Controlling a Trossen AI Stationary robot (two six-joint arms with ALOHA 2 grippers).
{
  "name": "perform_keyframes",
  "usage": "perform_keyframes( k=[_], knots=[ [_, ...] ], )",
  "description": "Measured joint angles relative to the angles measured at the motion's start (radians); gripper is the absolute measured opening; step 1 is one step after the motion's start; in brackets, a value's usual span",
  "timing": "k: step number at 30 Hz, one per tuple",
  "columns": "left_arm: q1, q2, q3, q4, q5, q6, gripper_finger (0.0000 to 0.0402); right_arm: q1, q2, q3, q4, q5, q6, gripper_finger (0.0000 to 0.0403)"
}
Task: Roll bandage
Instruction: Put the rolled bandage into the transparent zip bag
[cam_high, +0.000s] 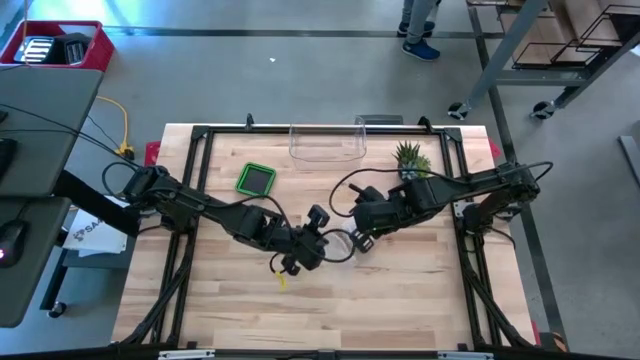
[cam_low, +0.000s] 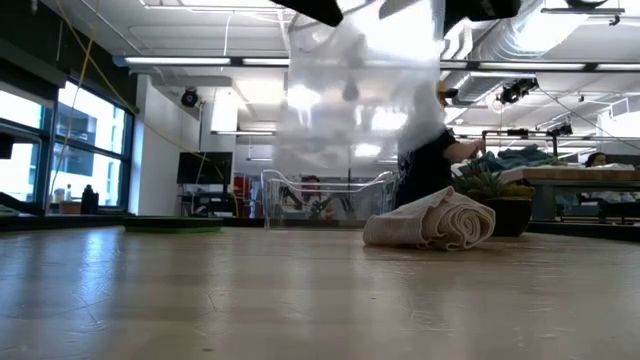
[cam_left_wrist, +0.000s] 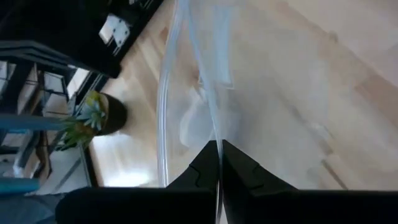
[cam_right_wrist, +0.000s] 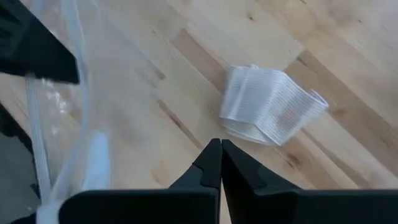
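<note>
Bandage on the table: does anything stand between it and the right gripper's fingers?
Nothing visible does. In the right wrist view the bandage lies on bare wood beyond the shut right gripper; the clear plastic bag hangs off to one side.

Surface: a light wooden table (cam_high: 400, 290) with a black frame along its edges.
Middle: a loosely rolled white bandage (cam_low: 432, 222) lies on the boards.
Far side: a green square lid (cam_high: 256, 179), a clear plastic container (cam_high: 327, 142) and a small potted plant (cam_high: 409, 157) stand apart.
</note>
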Motion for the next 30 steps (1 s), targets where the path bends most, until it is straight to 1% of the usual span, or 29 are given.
perform_keyframes(
  k=[4, 6, 9, 12, 15, 18, 21, 24, 28, 30],
  knots=[
    [0.007, 0.0, 0.0, 0.008, 0.002, 0.021, 0.0, 0.0, -0.003, 0.0, 0.069, -0.002, -0.034, 0.0],
    [0.009, 0.0, 0.0, 0.01, 0.002, 0.046, 0.0, -0.004, -0.003, 0.0, 0.074, -0.009, -0.038, 0.0001],
    [0.01, 0.0, 0.0, 0.01, -0.002, 0.07, 0.0, -0.022, -0.007, 0.0, 0.124, -0.076, -0.056, 0.0016],
    [0.01, 0.0, 0.0, 0.014, -0.002, 0.073, 0.0, -0.035, -0.014, 0.0, 0.239, -0.134, -0.08, 0.0051],
    [0.01, 0.0, 0.0, 0.026, -0.032, 0.074, 0.0, -0.025, -0.016, 0.0, 0.345, -0.143, -0.104, 0.01],
    [0.01, 0.0, 0.0, 0.026, -0.076, 0.09, 0.0, -0.012, -0.016, 0.0, 0.353, -0.149, -0.126, 0.0153],
    [0.011, 0.0, 0.0, 0.025, -0.102, 0.099, 0.0, -0.01, -0.016, 0.0, 0.322, -0.11, -0.132, 0.0198],
    [0.011, 0.0, 0.0, 0.026, -0.103, 0.1, 0.0, -0.011, -0.016, 0.0, 0.313, -0.103, -0.164, 0.0218],
    [0.01, 0.0, 0.009, 0.037, -0.097, 0.099, 0.0, -0.009, -0.006, 0.0, 0.28, -0.093, -0.174, 0.0221],
    [0.01, 0.0, 0.019, 0.042, -0.065, 0.099, 0.0, -0.01, 0.001, 0.0, 0.285, -0.089, -0.165, 0.0222]
  ],
)
